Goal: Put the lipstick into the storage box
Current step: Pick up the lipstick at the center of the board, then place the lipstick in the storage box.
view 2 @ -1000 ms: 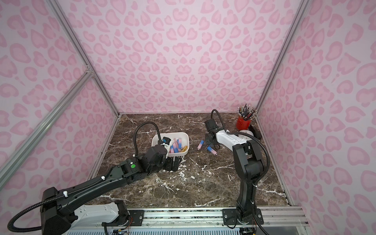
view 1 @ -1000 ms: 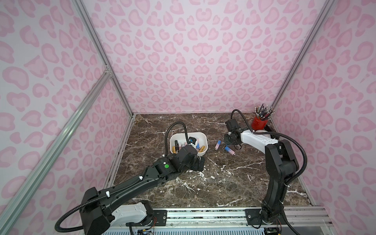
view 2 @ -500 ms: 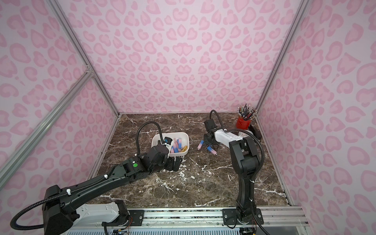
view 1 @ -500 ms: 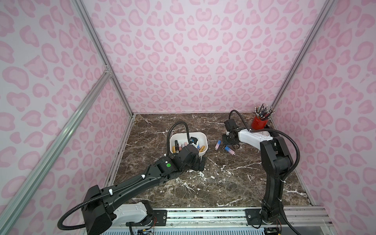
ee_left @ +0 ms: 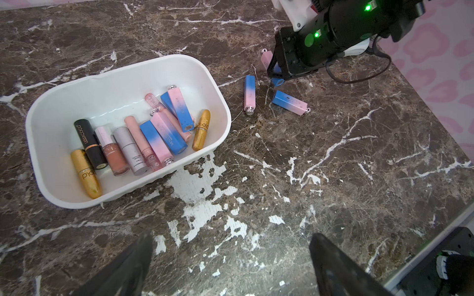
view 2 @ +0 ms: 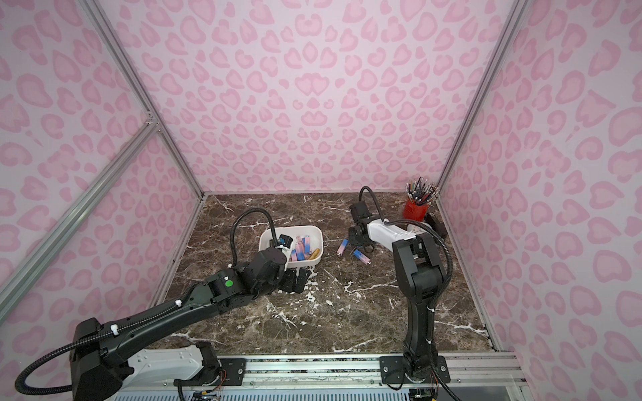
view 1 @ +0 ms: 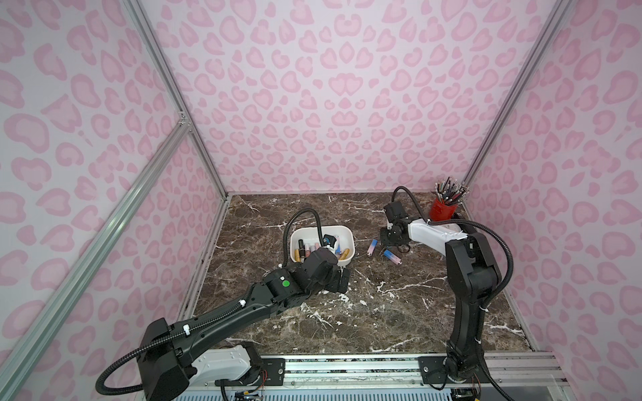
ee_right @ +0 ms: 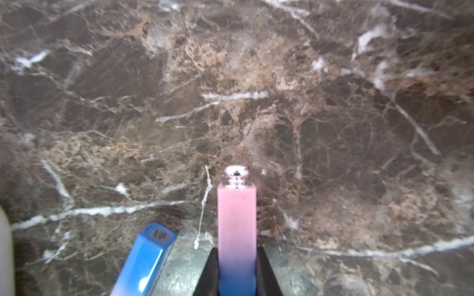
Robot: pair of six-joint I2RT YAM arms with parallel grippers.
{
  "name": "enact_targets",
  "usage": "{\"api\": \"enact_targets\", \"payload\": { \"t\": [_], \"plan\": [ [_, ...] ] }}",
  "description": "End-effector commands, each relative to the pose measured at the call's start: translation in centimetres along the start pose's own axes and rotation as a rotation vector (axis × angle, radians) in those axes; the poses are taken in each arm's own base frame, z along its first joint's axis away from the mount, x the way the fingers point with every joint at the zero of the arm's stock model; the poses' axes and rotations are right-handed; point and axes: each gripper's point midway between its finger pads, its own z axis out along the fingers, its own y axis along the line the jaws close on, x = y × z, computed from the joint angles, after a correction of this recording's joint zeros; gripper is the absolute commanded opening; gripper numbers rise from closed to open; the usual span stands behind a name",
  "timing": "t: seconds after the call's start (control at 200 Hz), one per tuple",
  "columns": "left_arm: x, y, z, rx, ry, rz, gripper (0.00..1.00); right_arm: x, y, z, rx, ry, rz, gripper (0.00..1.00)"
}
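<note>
Lipstick (ee_right: 236, 220) is pinched by the right fingers (ee_right: 209, 274), plain in that wrist view, hidden from above. Left fingers (ee_left: 333, 266) gape wide, empty, near the box (ee_left: 77, 102).

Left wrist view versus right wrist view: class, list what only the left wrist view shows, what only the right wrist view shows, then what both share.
Only the left wrist view: the inside of the storage box, with lipsticks lying in it, and the open left gripper. Only the right wrist view: the jaws of the right gripper shut on the pink-and-blue lipstick, seen close. Both: the marble table, that held lipstick (partly hidden in the left wrist view) and a loose lipstick lying beside it.
</note>
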Motion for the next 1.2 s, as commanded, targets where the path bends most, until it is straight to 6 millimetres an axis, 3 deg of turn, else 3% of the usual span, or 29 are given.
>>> {"api": "enact_targets", "payload": {
  "t": [0.0, 0.23, 0.265, 0.48, 0.665, 0.84, 0.985, 1.005, 1.195],
  "plan": [
    [-0.7, 0.1, -0.3, 0.004, -0.040, -0.005, 0.98, -0.1, 0.3, -1.2, 0.014, -0.005, -0.023, 0.15],
    [0.2, 1.2, -1.6, 0.000, -0.066, -0.025, 0.98, -0.7, 4.5, -4.5, -0.034, -0.048, -0.085, 0.15],
    [0.3, 1.4, -2.0, -0.001, -0.075, -0.028, 0.98, -1.9, 5.8, -5.6, -0.049, -0.081, -0.098, 0.15],
    [2.0, 3.4, -4.0, -0.016, -0.099, -0.056, 0.98, -1.9, 12.5, -7.8, -0.103, -0.112, -0.195, 0.16],
    [3.6, 4.8, -5.3, -0.028, -0.100, -0.080, 0.98, -0.7, 18.0, -6.9, -0.144, -0.083, -0.265, 0.16],
    [4.0, 5.7, -6.7, -0.027, -0.130, -0.101, 0.98, 0.5, 21.9, -5.3, -0.171, -0.047, -0.307, 0.16],
    [4.2, 6.3, -7.5, -0.037, -0.144, -0.108, 0.98, 1.2, 23.7, -4.9, -0.192, -0.034, -0.321, 0.16],
    [4.3, 6.4, -7.6, -0.036, -0.145, -0.108, 0.98, 1.8, 23.8, -3.8, -0.186, -0.014, -0.327, 0.16],
    [4.6, 6.6, -7.7, -0.040, -0.141, -0.113, 0.98, 3.1, 24.7, -2.4, -0.195, 0.019, -0.339, 0.18]
  ]
}}
